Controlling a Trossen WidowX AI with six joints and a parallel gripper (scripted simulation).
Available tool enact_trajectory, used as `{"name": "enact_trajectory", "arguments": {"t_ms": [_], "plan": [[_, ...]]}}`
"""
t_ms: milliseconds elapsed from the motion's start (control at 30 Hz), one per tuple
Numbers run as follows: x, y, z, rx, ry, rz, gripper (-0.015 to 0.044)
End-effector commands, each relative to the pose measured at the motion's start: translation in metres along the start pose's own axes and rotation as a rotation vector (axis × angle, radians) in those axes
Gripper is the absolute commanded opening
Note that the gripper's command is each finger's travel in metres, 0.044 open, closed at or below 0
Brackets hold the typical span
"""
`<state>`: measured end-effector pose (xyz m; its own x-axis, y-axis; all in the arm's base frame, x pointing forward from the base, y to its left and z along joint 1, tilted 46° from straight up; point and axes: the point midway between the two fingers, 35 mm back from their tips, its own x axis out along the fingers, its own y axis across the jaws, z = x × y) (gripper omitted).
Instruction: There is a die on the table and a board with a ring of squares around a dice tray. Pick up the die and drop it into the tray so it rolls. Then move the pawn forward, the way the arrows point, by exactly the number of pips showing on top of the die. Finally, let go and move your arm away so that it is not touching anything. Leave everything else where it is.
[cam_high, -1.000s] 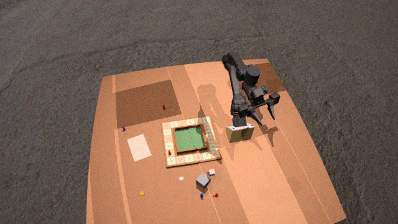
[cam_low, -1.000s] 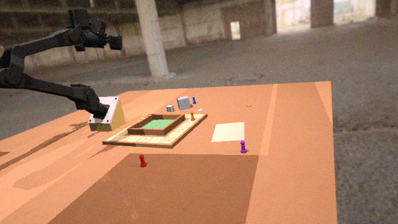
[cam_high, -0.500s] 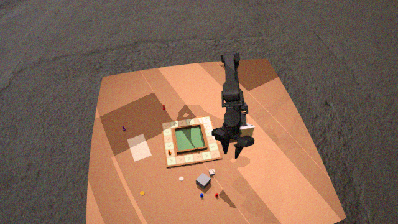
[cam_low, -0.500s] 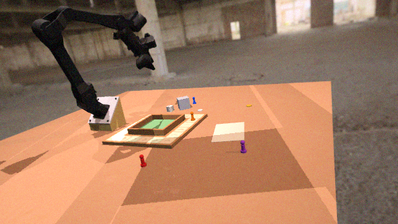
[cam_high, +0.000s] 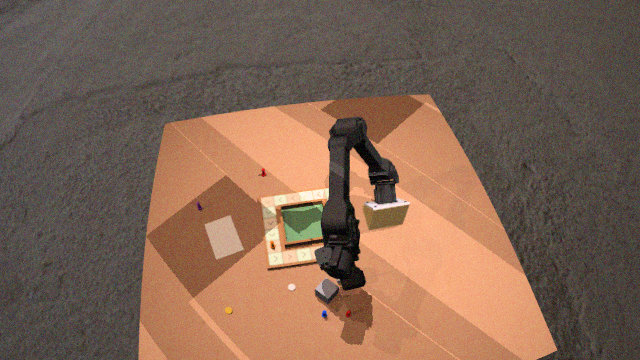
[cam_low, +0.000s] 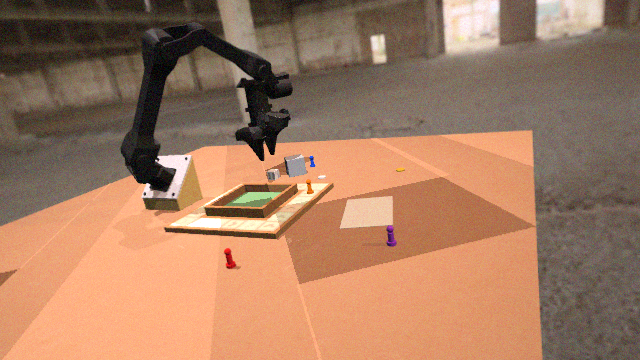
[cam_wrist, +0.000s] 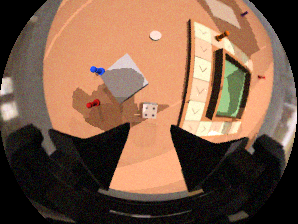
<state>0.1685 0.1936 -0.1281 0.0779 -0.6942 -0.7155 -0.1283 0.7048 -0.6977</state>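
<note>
The white die (cam_low: 273, 174) (cam_wrist: 149, 110) lies on the table beside a grey block, with four pips on its top face in the wrist view; the arm nearly hides it in the top view. My gripper (cam_low: 267, 158) (cam_wrist: 150, 126) is open and empty, pointing down above the die. The board (cam_high: 275, 259) (cam_low: 222, 232) (cam_wrist: 186, 107) has a ring of arrowed squares around the green dice tray (cam_high: 300, 225) (cam_low: 252, 199) (cam_wrist: 233, 85), which holds nothing that I can see. An orange pawn (cam_high: 272, 245) (cam_low: 310, 187) (cam_wrist: 222, 36) stands on a square near the board's corner.
The grey block (cam_high: 326, 291) (cam_low: 295, 165) (cam_wrist: 125, 79) stands close to the die. A blue pawn (cam_high: 324, 314) (cam_wrist: 97, 70) and a red pawn (cam_high: 348, 313) (cam_wrist: 93, 103) are beyond it. A white disc (cam_high: 291, 287), yellow disc (cam_high: 228, 310), purple pawn (cam_low: 391, 236), another red pawn (cam_low: 229, 258) and pale sheet (cam_low: 367, 212) lie around.
</note>
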Motion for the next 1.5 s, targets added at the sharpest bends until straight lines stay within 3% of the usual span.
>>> {"name": "enact_trajectory", "arguments": {"t_ms": [0,1033,1233,1467], "plan": [[0.006,0.001,0.005,0.017,-0.016,-0.001,0.0275],[0.056,0.0,0.008,0.018,-0.017,-0.003,0.0275],[0.056,0.0,0.008,0.018,-0.017,-0.003,0.0118],[0.056,0.0,0.008,0.018,-0.017,-0.003,0.0071]]}}
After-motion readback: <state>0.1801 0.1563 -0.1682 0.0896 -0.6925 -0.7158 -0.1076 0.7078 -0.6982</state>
